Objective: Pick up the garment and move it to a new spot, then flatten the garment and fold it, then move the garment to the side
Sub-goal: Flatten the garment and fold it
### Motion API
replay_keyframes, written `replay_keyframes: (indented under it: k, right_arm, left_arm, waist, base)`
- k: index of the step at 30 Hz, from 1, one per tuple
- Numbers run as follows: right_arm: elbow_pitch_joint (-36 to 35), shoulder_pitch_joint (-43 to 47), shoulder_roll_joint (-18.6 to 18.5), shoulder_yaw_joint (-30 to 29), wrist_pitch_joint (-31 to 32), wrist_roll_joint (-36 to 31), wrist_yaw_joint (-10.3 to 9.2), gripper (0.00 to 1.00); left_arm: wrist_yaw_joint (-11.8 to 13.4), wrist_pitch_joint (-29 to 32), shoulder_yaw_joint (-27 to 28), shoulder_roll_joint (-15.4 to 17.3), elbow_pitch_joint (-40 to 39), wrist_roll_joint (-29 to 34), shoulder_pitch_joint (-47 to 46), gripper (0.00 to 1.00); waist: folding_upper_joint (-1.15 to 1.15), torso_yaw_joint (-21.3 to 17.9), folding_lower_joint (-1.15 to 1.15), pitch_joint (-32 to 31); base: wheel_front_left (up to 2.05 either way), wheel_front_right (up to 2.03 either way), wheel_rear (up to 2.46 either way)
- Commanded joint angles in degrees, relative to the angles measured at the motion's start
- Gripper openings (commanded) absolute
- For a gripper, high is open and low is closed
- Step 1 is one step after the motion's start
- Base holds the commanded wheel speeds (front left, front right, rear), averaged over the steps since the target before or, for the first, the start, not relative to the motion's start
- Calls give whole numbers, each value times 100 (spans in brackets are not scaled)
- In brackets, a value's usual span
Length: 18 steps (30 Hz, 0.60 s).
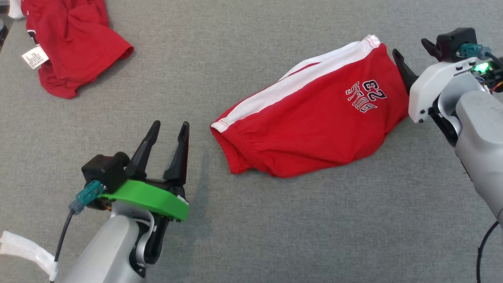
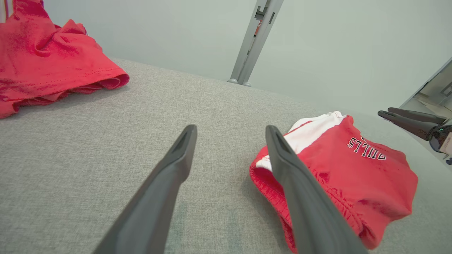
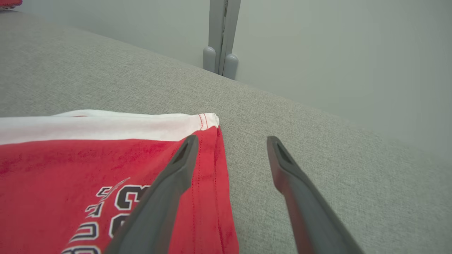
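The garment (image 1: pixel 314 114) is a pair of red shorts with a white side stripe and "BULLS 23" print, lying folded on the grey cloth table (image 1: pixel 243 220). My left gripper (image 1: pixel 171 125) stands open to the left of the waistband, holding nothing. In the left wrist view the garment (image 2: pixel 353 176) lies just right of my left gripper (image 2: pixel 231 128). My right gripper (image 1: pixel 409 46) is open at the garment's far right edge. In the right wrist view my right gripper (image 3: pixel 232 138) has one finger over the hem of the garment (image 3: pixel 88 162) and the hem's edge and some bare table between its fingers.
A second red garment (image 1: pixel 74 43) with a white tag (image 1: pixel 34 57) lies crumpled at the table's far left corner. A metal post (image 2: pixel 254 38) rises behind the table's far edge. A white strap (image 1: pixel 23 247) hangs beside my left forearm.
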Motion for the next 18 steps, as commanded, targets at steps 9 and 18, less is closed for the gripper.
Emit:
replay_keyframes:
  k: [9,18]
  right_arm:
    - [-94,560,-228,340,356,704,-8,100]
    - [-102,907,-100,575,538,1243,-8,0]
  left_arm:
    - [-30,-2,1205,-311,-433,786,762,100]
    - [-342,-2,1920,-804,-365,1253,1131,100]
  waist:
    - [0,28,0,-5]
    - [0,21,0,-37]
  base:
    - [0,0,0]
    - [0,0,0]
